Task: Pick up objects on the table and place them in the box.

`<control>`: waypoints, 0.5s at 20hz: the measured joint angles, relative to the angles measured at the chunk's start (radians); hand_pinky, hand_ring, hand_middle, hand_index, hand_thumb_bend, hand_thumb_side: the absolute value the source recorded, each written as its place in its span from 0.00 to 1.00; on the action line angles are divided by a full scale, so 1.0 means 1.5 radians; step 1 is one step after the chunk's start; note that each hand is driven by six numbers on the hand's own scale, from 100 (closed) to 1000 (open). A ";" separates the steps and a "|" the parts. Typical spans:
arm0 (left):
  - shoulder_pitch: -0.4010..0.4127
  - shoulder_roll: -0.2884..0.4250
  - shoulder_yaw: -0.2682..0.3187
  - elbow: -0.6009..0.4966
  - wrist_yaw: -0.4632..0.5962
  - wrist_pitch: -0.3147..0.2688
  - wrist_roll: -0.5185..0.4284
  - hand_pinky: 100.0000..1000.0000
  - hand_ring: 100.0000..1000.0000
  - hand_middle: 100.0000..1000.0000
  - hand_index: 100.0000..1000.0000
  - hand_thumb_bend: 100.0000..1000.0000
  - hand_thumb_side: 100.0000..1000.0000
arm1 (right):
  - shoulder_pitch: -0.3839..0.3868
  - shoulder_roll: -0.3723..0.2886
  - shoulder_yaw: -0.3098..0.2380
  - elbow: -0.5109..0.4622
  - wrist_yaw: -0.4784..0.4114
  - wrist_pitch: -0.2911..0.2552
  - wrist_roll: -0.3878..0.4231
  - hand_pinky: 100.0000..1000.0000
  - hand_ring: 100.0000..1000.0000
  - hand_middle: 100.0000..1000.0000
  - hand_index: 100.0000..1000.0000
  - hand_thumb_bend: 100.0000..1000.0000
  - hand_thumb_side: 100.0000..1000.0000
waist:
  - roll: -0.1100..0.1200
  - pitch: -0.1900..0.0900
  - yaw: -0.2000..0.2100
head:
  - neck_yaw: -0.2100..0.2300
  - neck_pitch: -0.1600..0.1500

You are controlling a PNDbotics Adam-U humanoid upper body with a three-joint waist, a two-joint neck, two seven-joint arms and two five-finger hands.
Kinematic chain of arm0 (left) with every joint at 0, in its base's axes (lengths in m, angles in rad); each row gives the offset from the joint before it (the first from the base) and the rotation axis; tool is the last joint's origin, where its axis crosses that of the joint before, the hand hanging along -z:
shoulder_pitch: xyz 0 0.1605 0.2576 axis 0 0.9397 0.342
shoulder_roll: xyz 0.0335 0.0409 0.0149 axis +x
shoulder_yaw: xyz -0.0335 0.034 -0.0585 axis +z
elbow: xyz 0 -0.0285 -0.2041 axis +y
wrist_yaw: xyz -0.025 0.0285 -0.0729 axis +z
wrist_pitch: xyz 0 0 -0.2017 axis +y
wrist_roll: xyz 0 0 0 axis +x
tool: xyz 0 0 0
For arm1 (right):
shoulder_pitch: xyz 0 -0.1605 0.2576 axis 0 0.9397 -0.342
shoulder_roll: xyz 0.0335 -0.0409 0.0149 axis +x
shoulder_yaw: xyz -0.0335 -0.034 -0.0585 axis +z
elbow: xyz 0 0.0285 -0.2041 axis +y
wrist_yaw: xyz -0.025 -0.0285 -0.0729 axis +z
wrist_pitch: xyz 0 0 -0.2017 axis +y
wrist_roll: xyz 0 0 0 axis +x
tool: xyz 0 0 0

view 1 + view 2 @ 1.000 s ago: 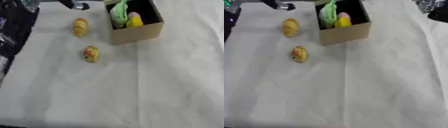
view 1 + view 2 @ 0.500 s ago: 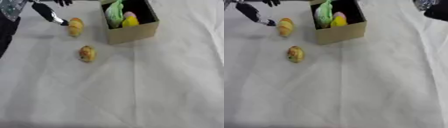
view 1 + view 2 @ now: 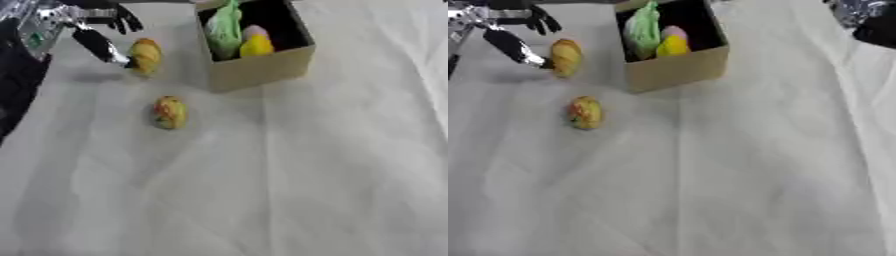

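Here the left hand (image 3: 94,31) is spread, grasping nothing, its thumb tip at the near side of the far yellow bun (image 3: 144,56). The fingers should drop behind the bun before curling, lest it roll. The second bun (image 3: 170,112) lies nearer the robot; the box (image 3: 262,70) stands to the right of the far bun. The right hand shows at the top right edge of the right eye view.

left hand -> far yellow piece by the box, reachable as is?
Probably yes. The left hand is already beside the far yellow piece, a fingertip at its left side, nothing between them. The box stands off to its right, and the nearer yellow piece lies clear of the path.
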 measured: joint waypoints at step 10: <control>-0.005 -0.017 0.017 0.033 -0.062 -0.001 0.042 0.74 0.62 0.58 0.66 0.12 0.27 | -0.005 0.000 -0.004 -0.004 -0.001 0.001 -0.004 0.86 0.68 0.56 0.72 0.00 0.46 | 0.002 0.003 -0.005 | 0.005 -0.001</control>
